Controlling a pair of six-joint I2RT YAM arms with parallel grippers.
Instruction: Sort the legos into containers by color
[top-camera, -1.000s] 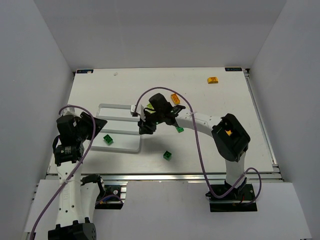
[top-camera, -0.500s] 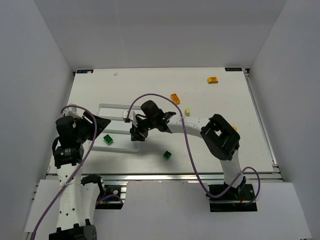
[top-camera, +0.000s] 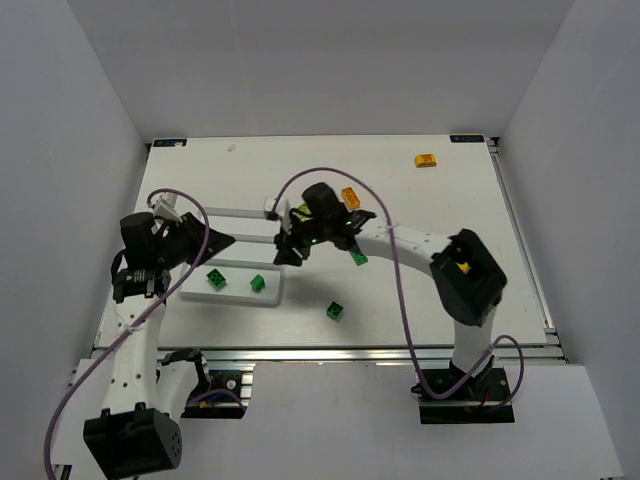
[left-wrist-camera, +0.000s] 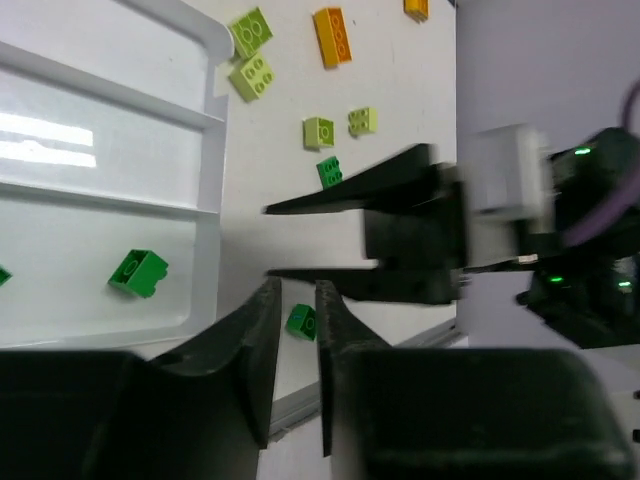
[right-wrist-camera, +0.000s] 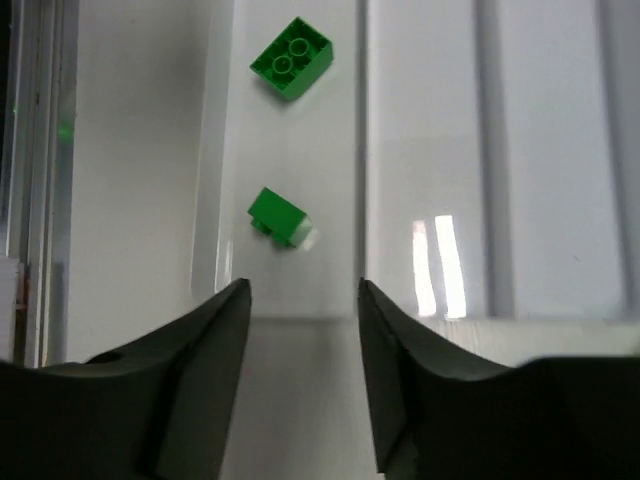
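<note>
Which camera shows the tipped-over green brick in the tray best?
The right wrist view: the tipped green brick is big, sharp and unblocked there. The top view shows it only as a tiny green speck. The left wrist view shows it small and off to one side.

No legible text, number, brand or sign appears in any view. A small dark tag at the far left corner of the tabletop and a second tag at the far right corner carry marks too small to read. In the left wrist view the studs of the lime lego are too blurred to show any lettering.
</note>
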